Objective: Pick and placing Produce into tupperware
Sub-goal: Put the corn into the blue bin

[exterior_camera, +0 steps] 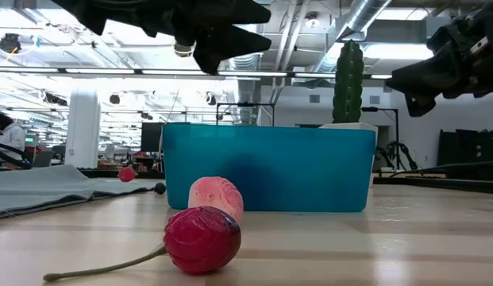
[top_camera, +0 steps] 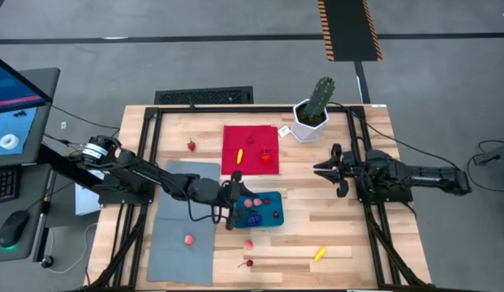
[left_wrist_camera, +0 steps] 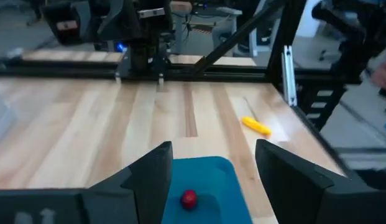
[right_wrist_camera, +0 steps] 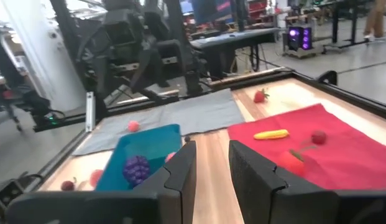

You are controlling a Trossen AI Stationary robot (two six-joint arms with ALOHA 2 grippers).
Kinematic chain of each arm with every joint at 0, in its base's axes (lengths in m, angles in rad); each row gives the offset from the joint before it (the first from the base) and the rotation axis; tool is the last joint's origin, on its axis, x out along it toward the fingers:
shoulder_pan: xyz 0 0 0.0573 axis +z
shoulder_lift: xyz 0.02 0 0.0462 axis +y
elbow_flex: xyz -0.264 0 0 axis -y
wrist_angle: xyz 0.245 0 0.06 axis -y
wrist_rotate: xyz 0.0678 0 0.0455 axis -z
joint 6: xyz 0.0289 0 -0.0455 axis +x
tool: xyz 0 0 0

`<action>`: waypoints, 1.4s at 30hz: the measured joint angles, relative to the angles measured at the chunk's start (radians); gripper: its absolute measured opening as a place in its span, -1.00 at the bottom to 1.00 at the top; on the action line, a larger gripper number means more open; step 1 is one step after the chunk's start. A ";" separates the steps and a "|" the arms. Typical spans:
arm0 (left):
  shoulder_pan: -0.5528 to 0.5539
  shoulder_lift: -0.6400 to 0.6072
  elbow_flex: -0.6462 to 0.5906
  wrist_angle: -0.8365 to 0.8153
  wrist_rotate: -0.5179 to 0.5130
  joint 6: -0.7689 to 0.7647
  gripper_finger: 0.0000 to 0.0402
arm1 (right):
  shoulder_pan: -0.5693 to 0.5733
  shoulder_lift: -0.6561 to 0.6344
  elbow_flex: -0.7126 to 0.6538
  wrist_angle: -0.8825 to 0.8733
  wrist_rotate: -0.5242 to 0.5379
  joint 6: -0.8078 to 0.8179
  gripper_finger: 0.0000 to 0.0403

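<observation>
a: over the near-left edge of the tupperware, the left gripper hovers with its jaws wide and nothing between them. its wrist view looks down past both fingers at a small red piece lying on the teal floor.

b: and the right gripper?

a: moving, well apart, right of the red cloth, jaws only narrowly parted, holding nothing that i can see.

b: where's the produce?

a: scattered. a purple cluster and two pink pieces sit in the container with the red one. outside it: a cherry with its stem and a pink piece just in front of the container wall, a yellow piece off to the right on bare wood, a pink one on the grey mat, a strawberry on the far wood, more on the cloth.

b: handling?

a: my guess: light, hard little plastic toys, smooth, likely to roll or squirt out of a pinch. i'd take the cherry across its round body, not the thin stem; the yellow piece across its narrow middle.
</observation>
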 joint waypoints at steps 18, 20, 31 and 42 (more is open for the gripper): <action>-0.039 -0.537 -0.324 0.019 0.036 0.144 0.09 | 0.149 0.039 0.102 0.039 0.002 -0.057 -0.41; -0.037 -0.594 -0.395 0.040 0.004 0.125 0.09 | 0.169 0.074 0.108 0.039 0.003 -0.061 -0.41; -0.040 -0.798 -0.650 0.225 -0.022 0.194 0.09 | 0.304 0.409 0.309 -0.034 0.057 -0.136 -0.41; -0.040 -0.897 -0.709 0.149 -0.127 0.167 0.09 | 0.406 0.709 0.573 -0.356 0.164 -0.149 -0.41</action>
